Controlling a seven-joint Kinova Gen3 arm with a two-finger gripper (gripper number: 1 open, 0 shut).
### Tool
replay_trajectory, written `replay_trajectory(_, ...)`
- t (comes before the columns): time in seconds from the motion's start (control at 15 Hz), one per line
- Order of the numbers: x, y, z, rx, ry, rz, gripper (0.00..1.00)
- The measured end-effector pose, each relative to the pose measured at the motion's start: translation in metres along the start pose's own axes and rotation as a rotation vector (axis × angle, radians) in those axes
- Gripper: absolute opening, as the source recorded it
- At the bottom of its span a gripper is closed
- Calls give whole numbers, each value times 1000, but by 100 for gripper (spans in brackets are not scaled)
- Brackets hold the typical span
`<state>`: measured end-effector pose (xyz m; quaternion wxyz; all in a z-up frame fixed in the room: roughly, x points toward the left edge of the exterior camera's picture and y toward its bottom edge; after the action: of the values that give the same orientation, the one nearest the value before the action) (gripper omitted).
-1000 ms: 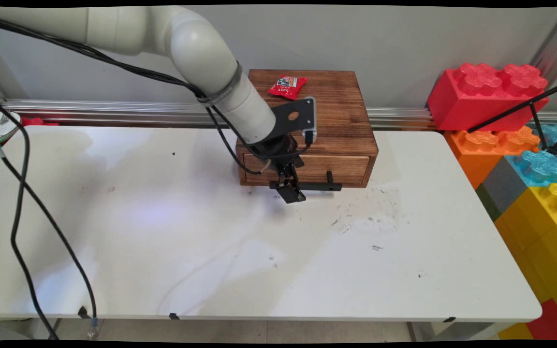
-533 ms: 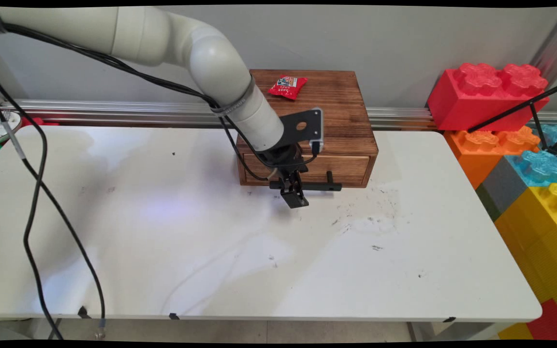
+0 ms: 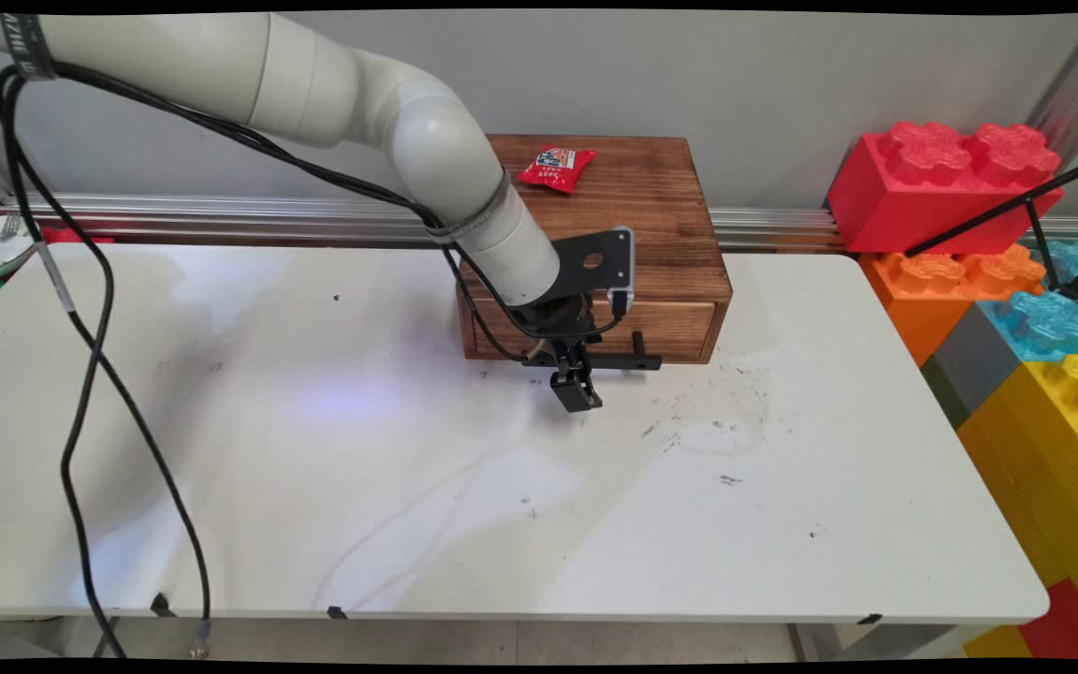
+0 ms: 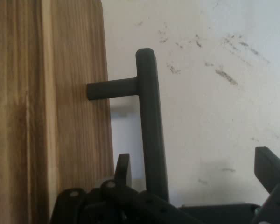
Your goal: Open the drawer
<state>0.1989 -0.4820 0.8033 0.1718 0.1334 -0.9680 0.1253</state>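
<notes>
Gripper (image 4: 191, 179): one, fingers spread apart, straddling handle (image 4: 151, 130).
Drawer box (image 3: 661, 225): one, wooden, one black bar handle.
Packet (image 3: 556, 168): one, red, atop box.
Table (image 3: 314, 468): one, white.

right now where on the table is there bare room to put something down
The table is bare left of the wooden box and across its near side. It is crowded at the box front, where the open claw straddles the black handle. A red packet lies on the box.

Packet (image 3: 556, 168) on box (image 3: 661, 225); claw (image 3: 575, 391) before drawer handle (image 3: 628, 361); box at table (image 3: 314, 487) rear.
</notes>
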Motion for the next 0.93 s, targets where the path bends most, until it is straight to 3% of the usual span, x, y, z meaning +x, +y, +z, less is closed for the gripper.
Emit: replay_trajectory(0.93, -1, 3, 28, -4, -3, -12, 100)
